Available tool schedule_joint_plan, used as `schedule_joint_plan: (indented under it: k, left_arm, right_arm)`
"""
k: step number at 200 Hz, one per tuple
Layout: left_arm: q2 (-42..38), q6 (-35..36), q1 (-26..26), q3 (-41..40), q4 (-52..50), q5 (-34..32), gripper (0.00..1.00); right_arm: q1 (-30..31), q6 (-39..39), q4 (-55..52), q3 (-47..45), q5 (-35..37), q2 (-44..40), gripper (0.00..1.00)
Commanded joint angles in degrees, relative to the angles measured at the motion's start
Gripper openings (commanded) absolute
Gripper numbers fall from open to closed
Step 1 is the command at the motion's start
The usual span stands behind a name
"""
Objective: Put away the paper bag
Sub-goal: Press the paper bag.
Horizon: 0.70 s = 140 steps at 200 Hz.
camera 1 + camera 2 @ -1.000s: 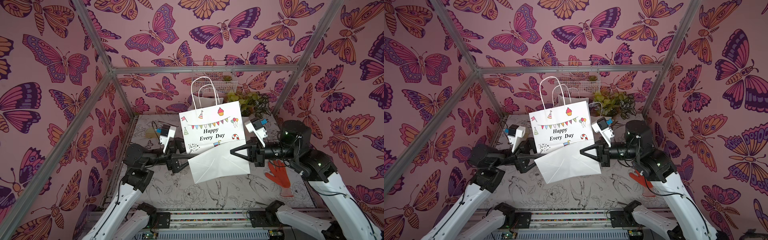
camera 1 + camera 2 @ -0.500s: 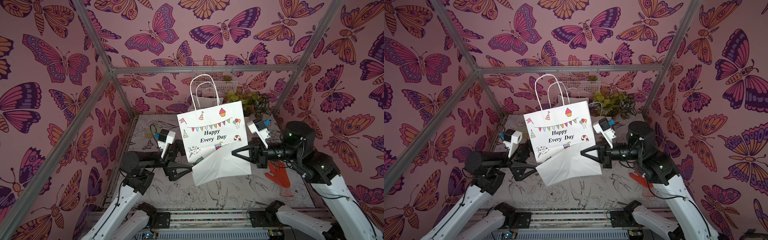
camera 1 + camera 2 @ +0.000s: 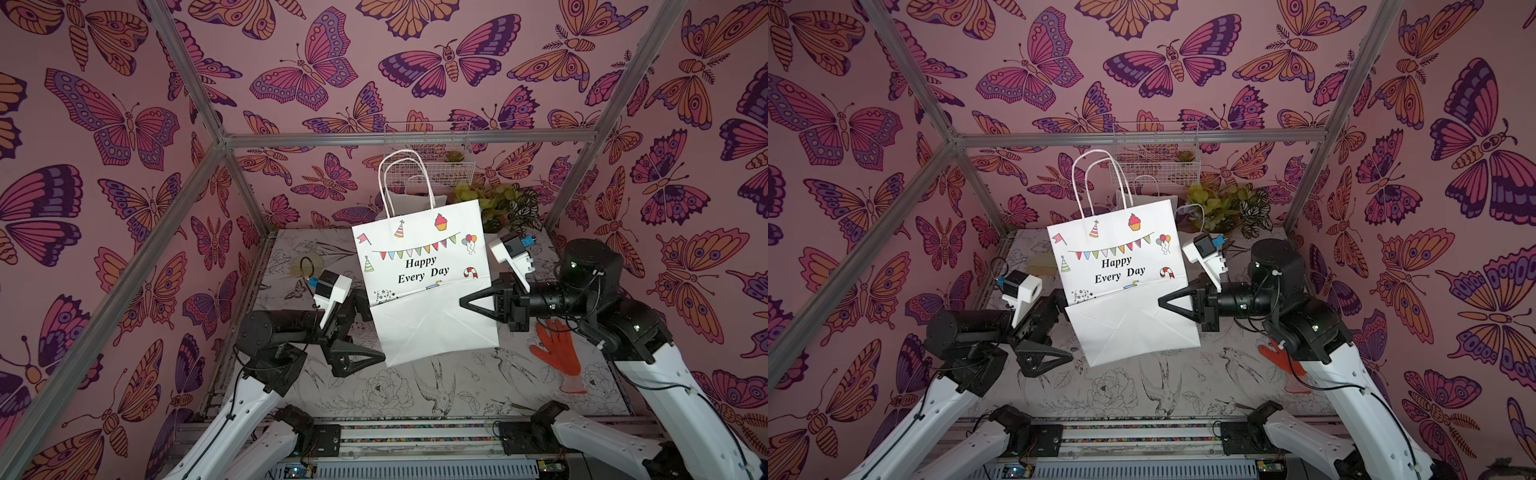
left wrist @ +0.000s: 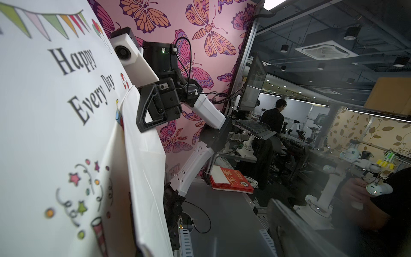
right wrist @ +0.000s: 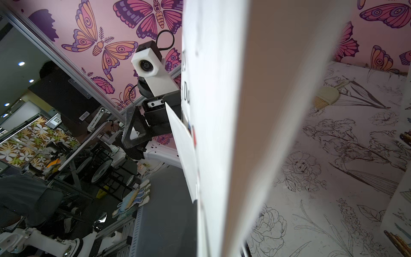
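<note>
The white paper bag (image 3: 419, 257) (image 3: 1113, 257) printed "Happy Every Day" hangs upright in the air above the table, with its bottom flap folded up against the front. My right gripper (image 3: 465, 302) (image 3: 1162, 302) is shut on the bag's right edge, about halfway up. At the lower left edge my left gripper (image 3: 368, 332) (image 3: 1059, 334) stands open, one finger in front of the bag and below it, the other by the edge. Close up, the bag (image 4: 55, 111) (image 5: 218, 111) fills much of both wrist views and hides the fingertips.
A second white bag (image 3: 415, 199) stands at the back, under a wire basket (image 3: 428, 166) on the wall. Green plants (image 3: 507, 208) fill the back right corner. An orange glove (image 3: 557, 353) lies on the table at right, and a cream brush (image 5: 327, 98) at back left.
My left gripper has drawn a little away from the bag's left edge and turned, so its fingers show spread apart. The bag has swung slightly. The right gripper keeps its hold.
</note>
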Motion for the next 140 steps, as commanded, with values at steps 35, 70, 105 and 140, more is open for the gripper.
schedule_joint_plan:
  k: [35, 70, 105, 140]
  left_arm:
    - [3.08, 0.24, -0.70, 0.40, 2.20, 1.58, 0.86]
    - [7.12, 0.60, -0.79, 1.34, 0.56, 0.52, 0.66]
    - [7.21, 9.02, -0.79, 3.24, -11.52, -2.68, 0.42]
    - [5.66, 10.24, -0.70, 3.32, -12.51, -4.59, 0.25]
  right_arm:
    - [-0.16, 4.15, 6.22, -0.77, 0.37, -0.87, 0.00]
    - [-0.14, 7.29, 10.45, -2.22, 0.63, -1.93, 0.00]
    - [-0.11, 6.50, 9.33, -3.76, 1.68, -3.14, 0.00]
    - [-0.09, 5.47, 7.78, -4.55, 1.38, -3.88, 0.00]
